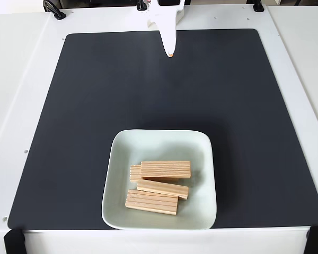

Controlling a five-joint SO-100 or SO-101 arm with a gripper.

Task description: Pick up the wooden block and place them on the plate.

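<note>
Four light-tan wooden blocks (159,185) with lengthwise grain lie piled in the pale mint-green plate (201,153), one resting across a partly hidden one. The plate sits at the near edge of a black mat (95,95) covering the white desk (21,63), with only bare mat around it. The white gripper (170,52) hangs well apart at the mat's far edge, empty, its tips drawn together.

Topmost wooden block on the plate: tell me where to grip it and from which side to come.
In the fixed view, the topmost block lies flat across the others inside the plate, long axis left to right. My judgement: come straight down from above and close the hand across its short width at mid-length. The raised rim and neighbouring blocks likely block a sideways approach.
</note>
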